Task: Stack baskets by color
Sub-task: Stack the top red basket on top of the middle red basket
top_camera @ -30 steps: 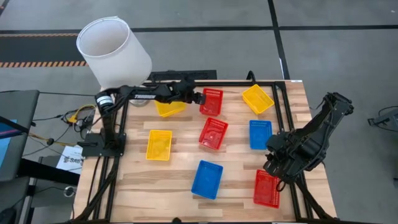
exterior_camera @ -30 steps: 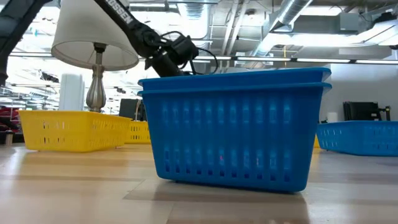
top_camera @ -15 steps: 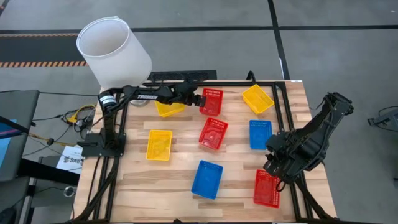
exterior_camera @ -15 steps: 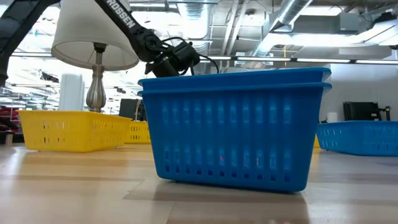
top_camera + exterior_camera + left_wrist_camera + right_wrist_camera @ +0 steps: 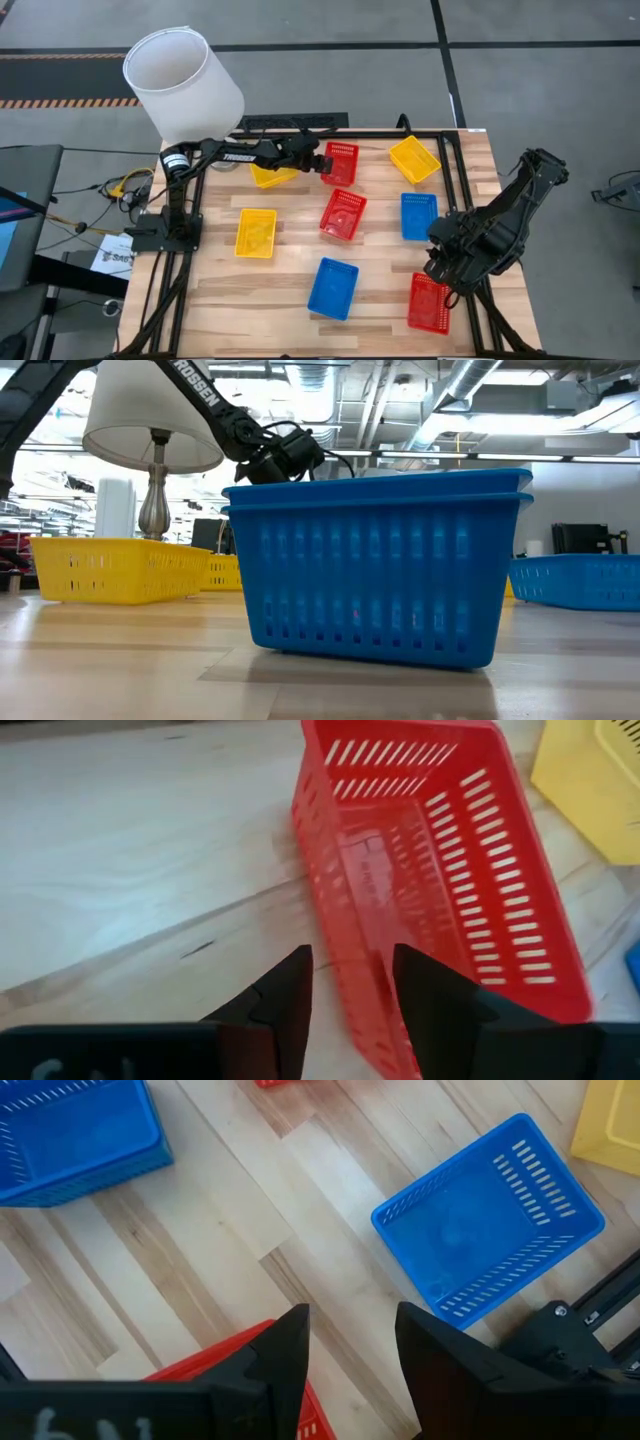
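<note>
From above, the left tool (image 5: pixel 322 160) reached the red basket (image 5: pixel 340 163) near the worktop's far edge; the right tool (image 5: pixel 440 268) waited near the right edge, fingers apart, empty. In the left wrist view, parted fingers (image 5: pixel 285 1010) straddled the basket's wall, not yet clamped; closing off-centre could tip it.

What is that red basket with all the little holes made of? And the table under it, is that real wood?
The red rectangular slotted basket looks like moulded plastic: thin smooth walls, even rows of cut-out slots, one solid colour and a slight sheen. The pale table top looks like wood, with plank seams and grain streaks and a matte finish, though it might be a wood-look surface.
</note>
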